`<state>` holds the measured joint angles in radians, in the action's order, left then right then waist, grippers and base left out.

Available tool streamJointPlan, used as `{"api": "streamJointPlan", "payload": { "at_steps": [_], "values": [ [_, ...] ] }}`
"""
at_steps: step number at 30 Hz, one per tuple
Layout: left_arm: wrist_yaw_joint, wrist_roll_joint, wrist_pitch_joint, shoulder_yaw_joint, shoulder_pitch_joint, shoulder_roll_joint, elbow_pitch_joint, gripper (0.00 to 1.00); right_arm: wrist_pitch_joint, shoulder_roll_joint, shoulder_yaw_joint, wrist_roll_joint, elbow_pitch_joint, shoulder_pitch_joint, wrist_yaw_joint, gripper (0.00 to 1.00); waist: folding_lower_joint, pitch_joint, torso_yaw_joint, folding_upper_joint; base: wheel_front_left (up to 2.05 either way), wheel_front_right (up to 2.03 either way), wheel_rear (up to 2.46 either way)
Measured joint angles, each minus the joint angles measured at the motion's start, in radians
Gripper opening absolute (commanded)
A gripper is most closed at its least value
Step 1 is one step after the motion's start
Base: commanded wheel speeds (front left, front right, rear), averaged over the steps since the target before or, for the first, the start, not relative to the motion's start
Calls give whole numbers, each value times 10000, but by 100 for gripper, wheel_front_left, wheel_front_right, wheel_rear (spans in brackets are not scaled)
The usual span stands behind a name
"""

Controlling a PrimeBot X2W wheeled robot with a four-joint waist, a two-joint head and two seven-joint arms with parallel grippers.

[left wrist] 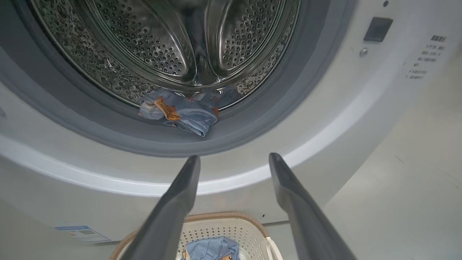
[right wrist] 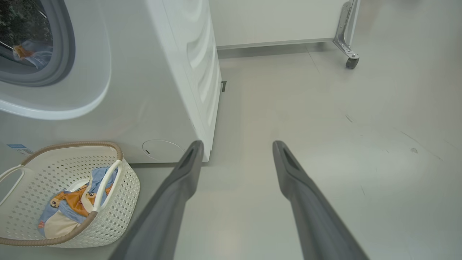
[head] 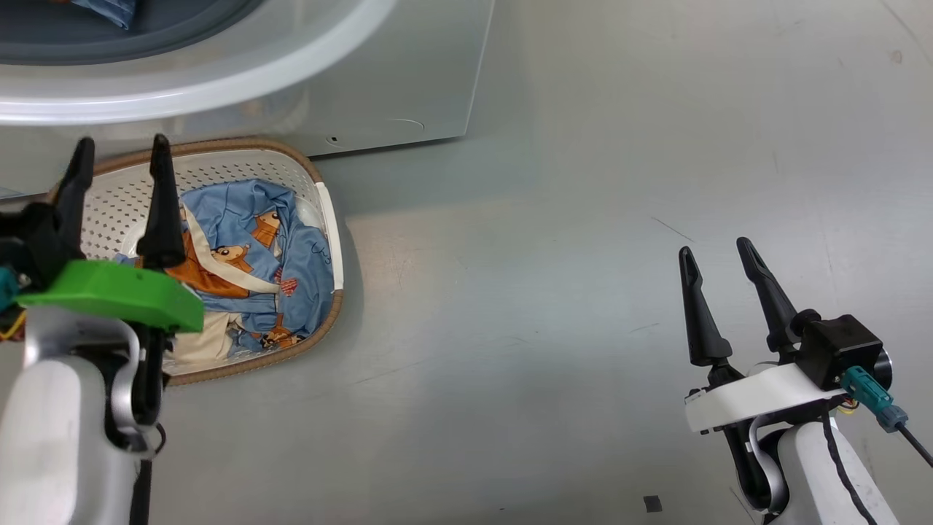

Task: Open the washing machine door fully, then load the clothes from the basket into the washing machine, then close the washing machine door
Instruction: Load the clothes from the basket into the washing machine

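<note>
The left hand (head: 122, 142) hovers at 9 o'clock in the head view, above the left end of the small cream-white perforated plastic basket (head: 240, 164) with a brown woven-look rim. Its two long dark fingers are spread wide with nothing between them. The right hand (head: 714, 246) waits at 4 o'clock over the bare grey floor (head: 583, 219), well apart from the work, fully open and empty. The light blue clothes (head: 240, 211) printed with orange-brown bears lie heaped in the basket, which stands on the floor just before the big white front-loading washing machine (head: 408, 73) at 11 o'clock. In the left wrist view one blue garment (left wrist: 187, 112) already lies at 6 o'clock in the perforated steel drum (left wrist: 162, 43), its edge drooping onto the grey rubber seal (left wrist: 252, 122). I judge the loading about half done. The risks come from here: that garment sits so far forward that it may slide out, or be pinched by the door at closing. A descending finger may also snag the basket's white handle (head: 332, 219) or a perforation and lift the light basket with the cloth. A shallow pinch on the tangled heap may leave a piece trailing.
</note>
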<state>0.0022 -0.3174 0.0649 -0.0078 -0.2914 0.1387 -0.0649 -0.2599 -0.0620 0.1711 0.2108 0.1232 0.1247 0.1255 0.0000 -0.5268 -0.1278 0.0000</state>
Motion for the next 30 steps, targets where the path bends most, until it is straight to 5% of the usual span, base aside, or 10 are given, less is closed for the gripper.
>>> {"api": "streamJointPlan", "payload": {
  "at_steps": [18,30],
  "values": [
    [349,546,2284,33,-3661,917,2585,100,0,61,401,92,148,111,0,100,0,-339,-549,0,0,0,0],
    [485,754,2696,144,-5434,1273,4617,100,0,44,364,92,253,32,0,100,0,-417,-1164,0,0,0,0]
  ]
}}
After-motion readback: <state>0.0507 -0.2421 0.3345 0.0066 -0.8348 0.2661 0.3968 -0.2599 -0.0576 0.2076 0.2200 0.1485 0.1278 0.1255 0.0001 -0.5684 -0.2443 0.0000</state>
